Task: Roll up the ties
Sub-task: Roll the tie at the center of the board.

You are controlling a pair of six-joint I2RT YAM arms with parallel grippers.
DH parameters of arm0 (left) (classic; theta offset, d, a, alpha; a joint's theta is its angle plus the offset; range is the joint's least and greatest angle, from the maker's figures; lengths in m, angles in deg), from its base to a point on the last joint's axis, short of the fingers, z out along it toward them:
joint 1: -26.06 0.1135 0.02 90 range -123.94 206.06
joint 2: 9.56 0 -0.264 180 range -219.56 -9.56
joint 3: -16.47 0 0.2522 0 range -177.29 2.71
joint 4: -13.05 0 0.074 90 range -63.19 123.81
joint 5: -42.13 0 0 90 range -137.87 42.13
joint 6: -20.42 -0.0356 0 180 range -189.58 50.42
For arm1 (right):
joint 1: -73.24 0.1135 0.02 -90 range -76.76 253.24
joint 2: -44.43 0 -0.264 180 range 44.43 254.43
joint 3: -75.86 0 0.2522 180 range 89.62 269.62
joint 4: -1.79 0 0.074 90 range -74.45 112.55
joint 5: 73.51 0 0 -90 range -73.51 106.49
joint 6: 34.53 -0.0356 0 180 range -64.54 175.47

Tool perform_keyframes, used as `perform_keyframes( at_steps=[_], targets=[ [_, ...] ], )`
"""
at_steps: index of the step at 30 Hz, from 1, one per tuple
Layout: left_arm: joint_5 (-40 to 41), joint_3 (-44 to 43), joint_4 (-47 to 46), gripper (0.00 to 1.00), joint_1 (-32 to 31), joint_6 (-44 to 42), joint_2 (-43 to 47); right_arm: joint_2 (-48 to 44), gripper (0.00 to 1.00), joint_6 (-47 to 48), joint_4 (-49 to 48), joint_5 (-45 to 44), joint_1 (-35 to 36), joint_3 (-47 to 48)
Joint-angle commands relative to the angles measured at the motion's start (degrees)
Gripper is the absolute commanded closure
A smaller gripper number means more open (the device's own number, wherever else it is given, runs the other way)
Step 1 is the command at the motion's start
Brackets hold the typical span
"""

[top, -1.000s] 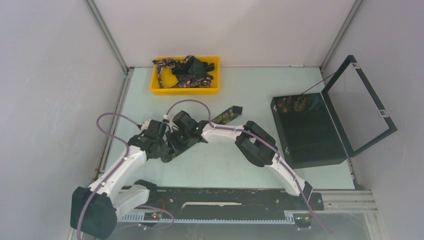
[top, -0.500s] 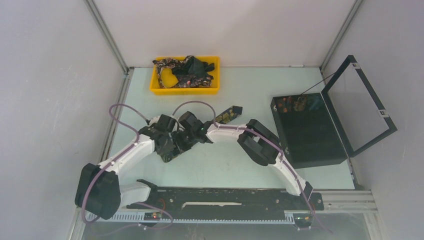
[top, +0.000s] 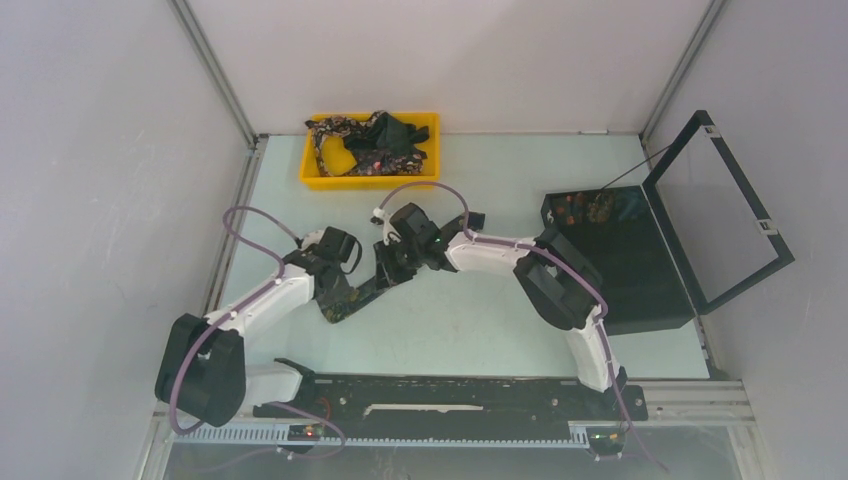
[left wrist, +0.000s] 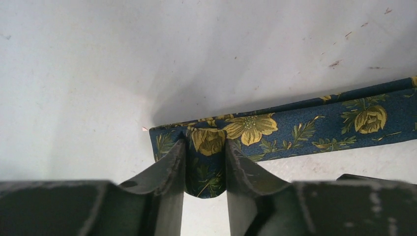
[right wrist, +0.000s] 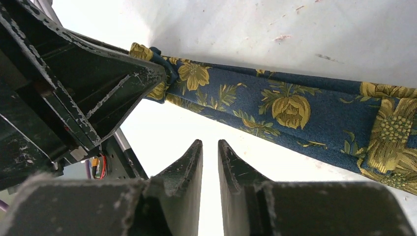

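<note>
Tie (left wrist: 295,118) end sits pinched in the left claw (left wrist: 205,169); right claw (right wrist: 210,162), nearly closed and empty, should regrip alongside before rolling.

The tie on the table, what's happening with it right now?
The left gripper has its jaws around the narrow end of a floral tie, which stretches across the table. The right gripper sits beside the tie with nearly closed, empty jaws. More ties wait in the yellow tray; nothing on the table looks rolled yet.
</note>
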Motion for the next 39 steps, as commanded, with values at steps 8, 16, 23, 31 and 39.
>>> perform_keyframes(
  at_steps=[8,16,23,31,39],
  targets=[
    [0.0,-1.0,-1.1,0.44,-0.3,2.6,5.5,-4.3,0.79,1.1,-0.8,-1.3,0.4,-0.8],
    [1.6,-0.1,0.0,0.3,-0.3,3.4,14.5,-6.1,0.79,1.4,0.6,-1.8,0.8,0.6],
    [8.0,1.9,3.8,0.28,-0.3,6.3,25.4,-6.3,0.8,1.5,2.3,-1.3,2.5,3.9],
    [17.6,3.4,12.4,0.28,-0.2,11.9,41.9,-2.3,0.79,1.8,6.0,0.5,6.2,13.6],
    [19.9,3.8,16.3,0.27,-0.2,14.0,56.6,6.3,0.79,1.2,11.3,3.0,8.9,25.7]
  ],
)
